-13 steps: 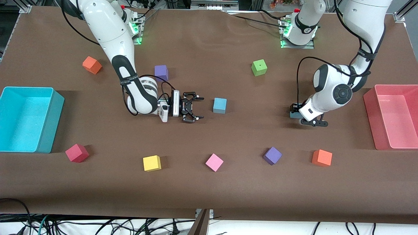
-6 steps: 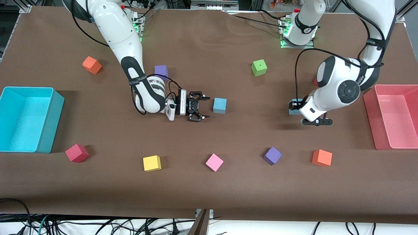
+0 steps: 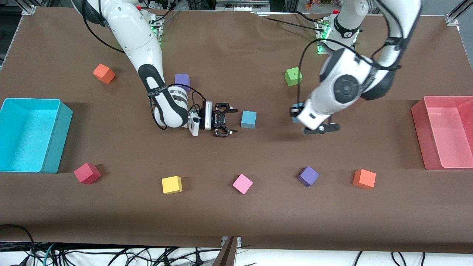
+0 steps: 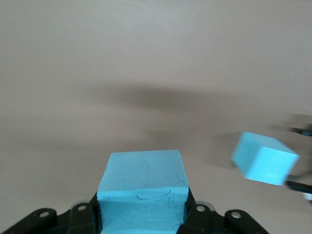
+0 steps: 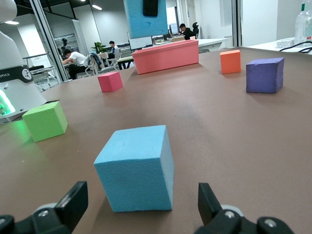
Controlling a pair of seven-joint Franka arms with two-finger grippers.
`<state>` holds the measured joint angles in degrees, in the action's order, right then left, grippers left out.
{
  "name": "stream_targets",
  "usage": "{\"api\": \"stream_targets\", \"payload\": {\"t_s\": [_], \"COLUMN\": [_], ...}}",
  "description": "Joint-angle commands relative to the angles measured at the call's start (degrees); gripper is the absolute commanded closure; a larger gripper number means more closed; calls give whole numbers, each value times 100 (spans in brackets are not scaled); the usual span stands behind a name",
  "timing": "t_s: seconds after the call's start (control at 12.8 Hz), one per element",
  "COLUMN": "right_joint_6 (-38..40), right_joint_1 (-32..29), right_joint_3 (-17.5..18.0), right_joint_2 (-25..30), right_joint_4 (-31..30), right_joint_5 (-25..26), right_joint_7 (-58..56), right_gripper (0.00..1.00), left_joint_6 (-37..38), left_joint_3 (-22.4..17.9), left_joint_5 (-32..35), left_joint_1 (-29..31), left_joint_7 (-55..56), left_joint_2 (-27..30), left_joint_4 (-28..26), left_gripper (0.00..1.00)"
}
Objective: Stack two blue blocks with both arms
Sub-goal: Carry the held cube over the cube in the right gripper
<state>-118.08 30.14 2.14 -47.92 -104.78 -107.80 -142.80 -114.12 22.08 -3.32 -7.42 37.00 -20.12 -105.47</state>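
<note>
Row nearest the camera: red, yellow, pink, purple and orange cubes. Mid-table, first blue block [image 3: 248,119] rests on the brown table [image 3: 236,214]; right claw [image 3: 228,120], fingers apart, is level with it, just beside it toward the right arm's end. Left claw [image 3: 300,115] is up over the table, clamped on second blue block [image 4: 142,194]. Arm lettering too small to read, probably a maker's mark.

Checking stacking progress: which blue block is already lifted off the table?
The blue block clamped in the left gripper; the other blue block sits on the table.
</note>
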Motion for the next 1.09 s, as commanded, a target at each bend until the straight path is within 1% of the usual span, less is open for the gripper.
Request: {"api": "stream_targets", "payload": {"t_s": [0.0,0.16,0.31,0.39,0.55,0.7,1.01], "right_joint_6": [-31,-31,-39,-39,-39,-39,-39], "right_joint_1": [62,62,105,114,114,141,150], "right_joint_3": [-3,-3,-3,-3,-3,-3,-3], "right_joint_2": [-113,-130,-130,-130,-130,-130,-139], "right_joint_4": [98,98,98,98,98,98,107], "right_joint_5": [-144,-144,-153,-153,-153,-153,-153], "right_joint_7": [-160,-160,-160,-160,-160,-160,-160], "right_gripper": [0,0,0,0,0,0,0], "left_joint_6": [91,91,-13,-214,-462,-480,-454], "left_joint_3": [-46,-38,-64,-90,-90,-90,-108], "left_joint_5": [-29,-64,-38,-3,120,182,209], "left_joint_1": [-592,-848,-1216,-1348,-1385,-1481,-1490], "left_joint_7": [500,702,966,1106,1143,1152,1134], "left_joint_2": [-912,-1352,-1686,-1801,-1907,-1951,-1969], "left_joint_4": [1008,1571,1853,1907,1907,1898,1837], "left_gripper": [84,84,84,84,84,84,83]}}
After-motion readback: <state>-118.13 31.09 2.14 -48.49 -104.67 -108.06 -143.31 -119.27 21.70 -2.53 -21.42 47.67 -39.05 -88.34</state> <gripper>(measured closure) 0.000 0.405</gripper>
